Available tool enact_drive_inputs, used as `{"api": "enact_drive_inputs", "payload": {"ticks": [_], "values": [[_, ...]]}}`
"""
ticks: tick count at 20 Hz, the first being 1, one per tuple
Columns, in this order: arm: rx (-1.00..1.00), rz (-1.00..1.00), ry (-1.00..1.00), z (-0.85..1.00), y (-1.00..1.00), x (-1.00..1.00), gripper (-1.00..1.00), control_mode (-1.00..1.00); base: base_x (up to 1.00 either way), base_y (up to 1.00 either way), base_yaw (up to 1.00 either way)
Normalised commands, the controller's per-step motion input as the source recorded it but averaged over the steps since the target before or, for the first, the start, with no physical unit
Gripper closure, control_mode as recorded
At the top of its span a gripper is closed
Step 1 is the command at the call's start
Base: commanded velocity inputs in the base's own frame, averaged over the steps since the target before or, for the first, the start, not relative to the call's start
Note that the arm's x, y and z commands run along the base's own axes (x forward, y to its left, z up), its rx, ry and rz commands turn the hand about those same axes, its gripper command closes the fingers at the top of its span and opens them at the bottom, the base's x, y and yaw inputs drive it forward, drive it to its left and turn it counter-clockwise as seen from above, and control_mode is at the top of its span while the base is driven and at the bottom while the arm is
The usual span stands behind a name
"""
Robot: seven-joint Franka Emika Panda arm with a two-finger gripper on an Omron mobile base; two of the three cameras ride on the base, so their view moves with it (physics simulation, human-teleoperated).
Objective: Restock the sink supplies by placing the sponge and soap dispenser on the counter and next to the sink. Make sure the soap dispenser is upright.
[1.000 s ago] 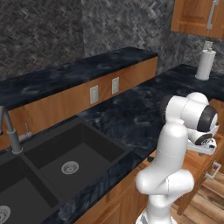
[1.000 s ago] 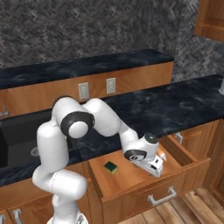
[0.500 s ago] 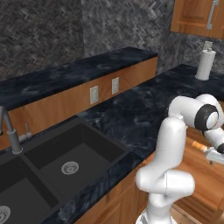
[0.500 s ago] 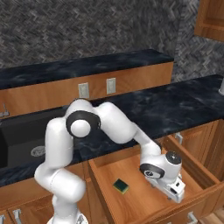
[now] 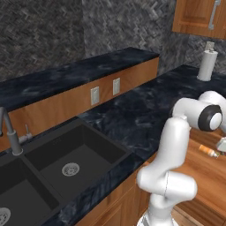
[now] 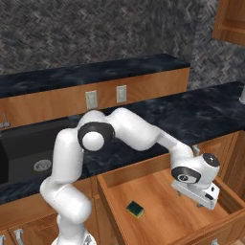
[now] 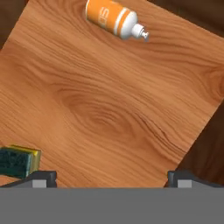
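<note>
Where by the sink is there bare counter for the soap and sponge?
The counter is bare from the sink across to the paper towel roll. The drawer is roomy too: sponge and soap dispenser lie far apart.

Soap dispenser [image 7: 114, 19] base cut by hand view top edge; label print unreadable. Sponge [image 7: 17, 161] clipped at left edge. In left base view, dispenser [image 5: 207, 152] half-hidden behind arm.

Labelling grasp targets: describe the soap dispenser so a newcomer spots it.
Below the counter an open wooden drawer holds two things. The soap dispenser lies on its side on the drawer floor: an orange bottle with a white pump, unlike the flat yellow-green sponge.
</note>
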Motion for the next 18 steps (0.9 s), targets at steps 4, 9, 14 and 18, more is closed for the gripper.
{"api": "enact_drive_inputs", "payload": {"ticks": [4,9,14,18], "values": [[-0.02,0.30,0.00,-0.30,0.00,0.73,-1.00,-1.00,0.00,0.00,0.00],[-0.04,0.35,0.00,-0.25,-0.14,0.36,-1.00,-1.00,0.00,0.00,0.00],[0.00,0.41,0.00,-0.19,-0.44,0.23,-1.00,-1.00,0.00,0.00,0.00],[0.00,0.38,0.03,-0.44,-0.10,0.39,-1.00,-1.00,0.00,0.00,0.00]]}}
